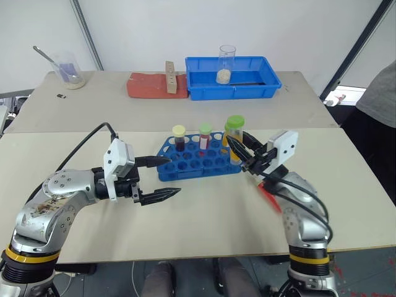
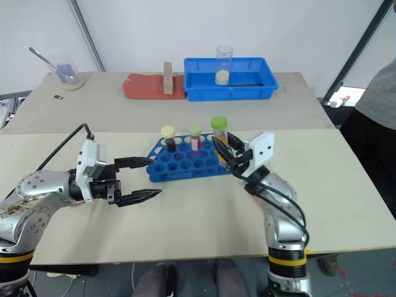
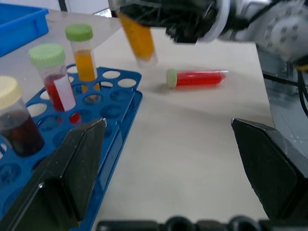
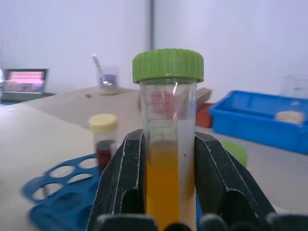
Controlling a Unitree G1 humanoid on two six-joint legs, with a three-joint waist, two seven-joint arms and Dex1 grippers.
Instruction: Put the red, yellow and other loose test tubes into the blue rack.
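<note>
The right gripper (image 1: 242, 150) clamps an upright yellow-orange, green-capped tube (image 4: 167, 144) between its fingers, just above the right end of the blue rack (image 1: 198, 158). The left gripper (image 1: 162, 177) hovers spread and empty beside the rack's left end. A red tube (image 3: 197, 78) lies on bare table (image 1: 204, 210) right of the rack.

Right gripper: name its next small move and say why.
Probably carry the yellow tube over an empty hole at the blue rack's right end and lower it. The right gripper already clamps it upright beside the rack, where three tubes stand.
</note>
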